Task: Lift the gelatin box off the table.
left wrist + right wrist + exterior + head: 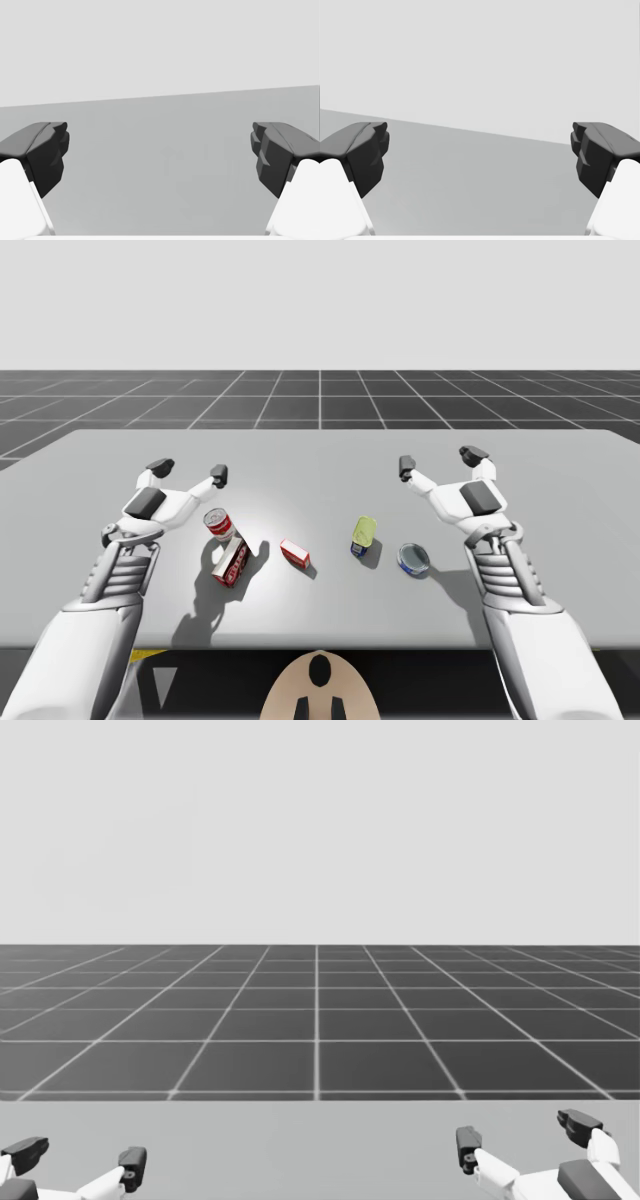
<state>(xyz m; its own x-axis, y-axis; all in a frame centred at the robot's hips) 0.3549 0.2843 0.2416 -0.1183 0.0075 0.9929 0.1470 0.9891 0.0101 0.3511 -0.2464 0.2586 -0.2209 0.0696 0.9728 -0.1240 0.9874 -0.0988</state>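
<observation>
Two hands hung over the surface [320,455], left hand [189,472] and right hand [440,461], both released, fingers spread wide. The small red gelatin box [295,554] lay flat on the surface near the front middle, between the arms and well apart from both hands. A larger red box [231,562] and an upright red can [218,525] sat just beside each other on its left. A yellow can [363,535] and a blue can [414,559] were on its right.
</observation>
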